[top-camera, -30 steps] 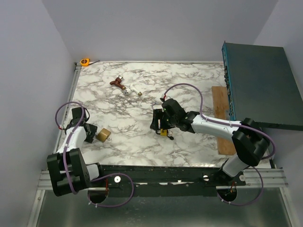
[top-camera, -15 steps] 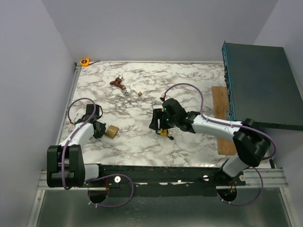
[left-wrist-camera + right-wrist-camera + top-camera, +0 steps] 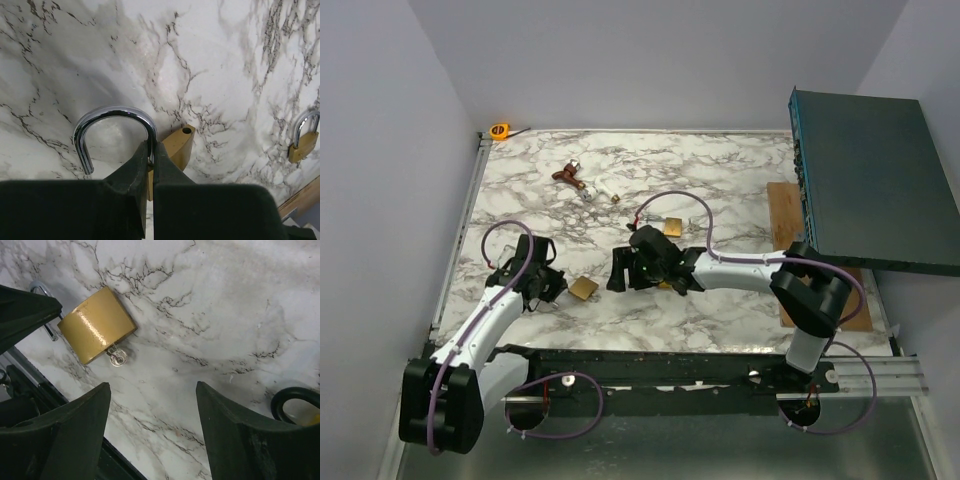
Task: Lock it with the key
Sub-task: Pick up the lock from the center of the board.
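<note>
Finding: left hand (image 3: 151,150) clamped on the shackle (image 3: 112,112) of the padlock (image 3: 97,325), low on the tabletop (image 3: 720,170). Key (image 3: 117,359) sits in its base, facing the nearer right hand (image 3: 152,388), which is spread wide just beside it.

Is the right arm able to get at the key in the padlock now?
Probably yes. The right gripper is open and the key sticks out of the padlock just ahead of it, nothing between. The left gripper holds the shackle on the other side.
</note>
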`<state>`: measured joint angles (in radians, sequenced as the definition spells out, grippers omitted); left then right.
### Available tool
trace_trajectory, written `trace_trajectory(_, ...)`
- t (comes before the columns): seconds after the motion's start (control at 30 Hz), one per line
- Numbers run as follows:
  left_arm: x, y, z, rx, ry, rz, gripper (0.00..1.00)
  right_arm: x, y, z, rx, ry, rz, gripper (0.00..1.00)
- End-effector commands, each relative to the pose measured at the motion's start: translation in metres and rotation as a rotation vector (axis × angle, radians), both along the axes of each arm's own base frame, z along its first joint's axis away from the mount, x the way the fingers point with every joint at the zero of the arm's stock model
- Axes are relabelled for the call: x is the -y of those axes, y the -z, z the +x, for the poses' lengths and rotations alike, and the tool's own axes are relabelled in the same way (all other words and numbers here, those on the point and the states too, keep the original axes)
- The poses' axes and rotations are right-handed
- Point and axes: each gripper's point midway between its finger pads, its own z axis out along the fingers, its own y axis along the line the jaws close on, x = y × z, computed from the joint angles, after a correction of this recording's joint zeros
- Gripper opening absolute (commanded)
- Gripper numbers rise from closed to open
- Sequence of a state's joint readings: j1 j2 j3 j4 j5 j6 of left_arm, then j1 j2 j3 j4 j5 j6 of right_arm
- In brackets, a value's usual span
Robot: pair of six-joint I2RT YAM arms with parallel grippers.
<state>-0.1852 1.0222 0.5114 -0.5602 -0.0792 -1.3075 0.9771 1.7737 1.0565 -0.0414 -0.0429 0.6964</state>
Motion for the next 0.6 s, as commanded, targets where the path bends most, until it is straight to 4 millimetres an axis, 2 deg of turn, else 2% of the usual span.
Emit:
trace_trajectory(0.0, 0.019, -0.014, -0.002, 0.046, 0.047, -0.080, 0.00, -0.020, -0.004, 0.005, -0.033, 0.060, 0.136, 0.73)
trace_trajectory(0.1, 0.026, -0.016, -0.003, 0.059, 0.083, -0.110, 0.00, -0.025, -0.010, 0.000, 0.030, 0.064, 0.164, 0.74)
trace_trajectory(0.2, 0.031, -0.019, -0.002, 0.075, 0.134, -0.114, 0.00, -0.028, -0.014, -0.003, 0.194, 0.024, 0.133, 0.76)
trace_trajectory(0.4, 0.038, -0.035, 0.005, 0.117, 0.207, -0.115, 0.00, -0.036, 0.001, -0.028, 0.495, -0.144, 0.014, 0.77)
trace_trajectory(0.57, 0.043, -0.042, 0.008, 0.127, 0.246, -0.119, 0.00, -0.040, -0.001, -0.029, 0.662, -0.164, -0.069, 0.78)
